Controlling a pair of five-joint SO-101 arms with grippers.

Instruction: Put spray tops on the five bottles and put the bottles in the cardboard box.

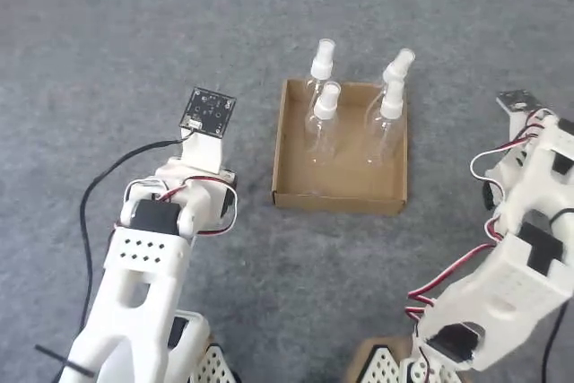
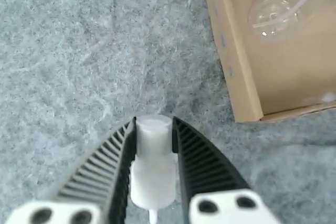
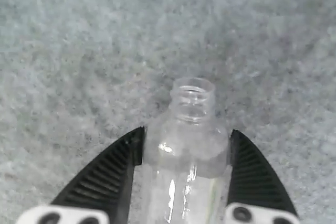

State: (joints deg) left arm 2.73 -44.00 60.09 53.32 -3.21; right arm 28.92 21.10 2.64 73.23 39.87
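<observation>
Left wrist view: shows left end effector (image 2: pixel 153 125) clenched on spray top (image 2: pixel 153 174), the white cap squeezed between both ribbed fingers, above bare grey desk (image 2: pixel 79 51). Catches a corner of box (image 2: pixel 239 77) near it, with clear bottle bases inside.

Right wrist view: shows right end effector (image 3: pixel 186 132) grasping bottle (image 3: pixel 186 179) at the shoulder, threaded neck open and uncapped, over the desk.

High view: places box (image 1: pixel 339 196) mid-desk, toward the far edge, between the two arms. Finds four capped bottles (image 1: pixel 321 127) inside it, two on the side toward the desk's left edge, two toward the right. Puts left arm (image 1: pixel 148 257) near the front-left corner and right arm (image 1: pixel 529 266) by the right edge, both apart from box.
</observation>
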